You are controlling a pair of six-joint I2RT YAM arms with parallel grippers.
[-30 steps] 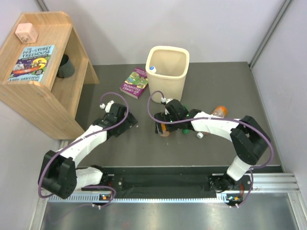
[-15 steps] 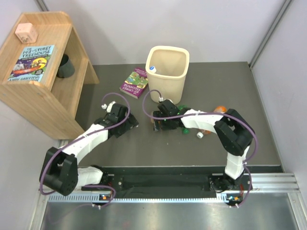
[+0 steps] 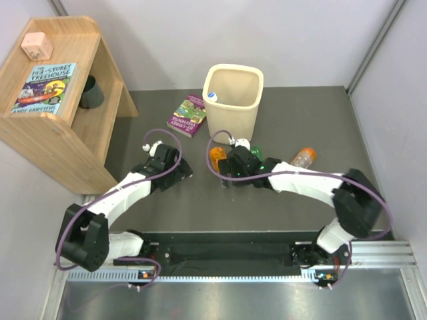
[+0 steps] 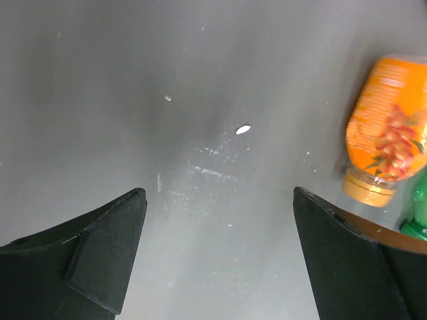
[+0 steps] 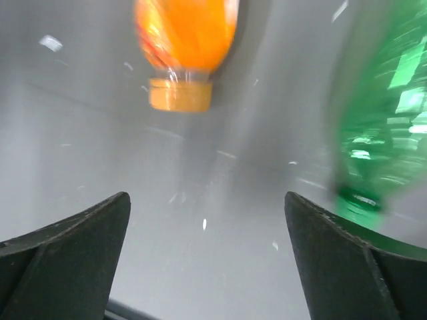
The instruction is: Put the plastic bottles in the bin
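The cream bin (image 3: 233, 100) stands at the back middle, with a clear white-capped bottle (image 3: 212, 95) leaning inside its left rim. One orange bottle (image 3: 217, 157) lies in front of the bin, also in the left wrist view (image 4: 388, 127) and the right wrist view (image 5: 183, 40). The green bottle (image 3: 257, 151) lies beside it, partly hidden by the right arm (image 5: 383, 120). A second orange bottle (image 3: 303, 157) lies to the right. My right gripper (image 3: 230, 168) (image 5: 207, 200) is open and empty just near of the orange and green bottles. My left gripper (image 3: 179, 170) (image 4: 218, 193) is open and empty, left of them.
A small book (image 3: 187, 115) lies left of the bin. A wooden shelf (image 3: 63, 127) stands at the far left with a dark cup (image 3: 90, 92) inside, and a book (image 3: 45, 87) and a pink block (image 3: 37, 45) on top. Walls close in on both sides.
My right gripper has moved only slightly to the right and its elbow has swung outward. The orange bottle that was under it now lies uncovered, closer to the bin. The left arm barely moved.
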